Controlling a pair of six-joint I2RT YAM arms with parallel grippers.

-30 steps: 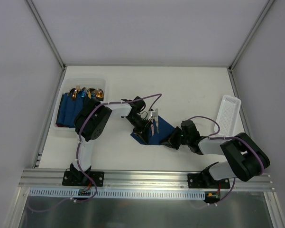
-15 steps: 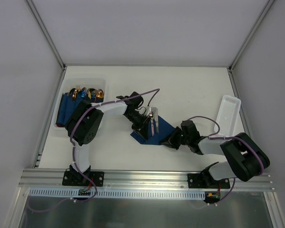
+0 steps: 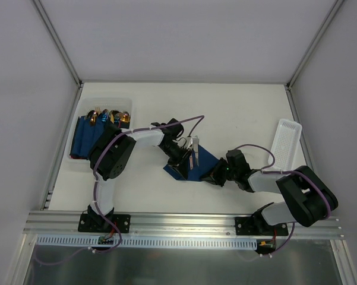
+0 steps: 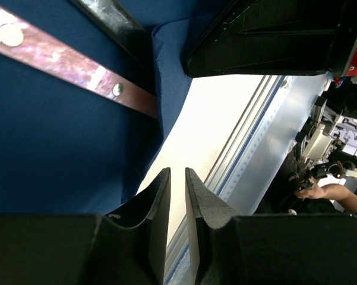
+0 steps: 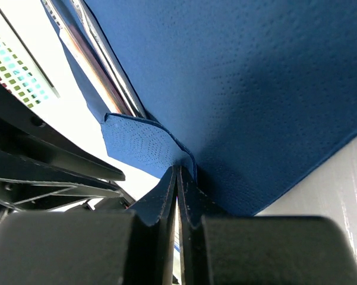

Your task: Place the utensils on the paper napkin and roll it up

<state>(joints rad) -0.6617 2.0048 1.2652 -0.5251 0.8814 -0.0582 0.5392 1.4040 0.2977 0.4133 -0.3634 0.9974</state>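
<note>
Several gold-tipped bundles [image 3: 86, 138] are kept in the bin [image 3: 107, 101] left of the paper napkin [image 3: 205, 160], where utensils [image 3: 195, 155] are laid, its corner pinched by the right pincer [image 5: 177, 169], the left pincer [image 4: 177, 172] barely spread.

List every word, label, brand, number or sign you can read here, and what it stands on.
None readable.
The paper napkin is plain; the utensils show rivets but no lettering.
The coloured squares at the right wrist view's edge are a pattern, not text.
The clutter beyond the table is too blurred to read.
</note>
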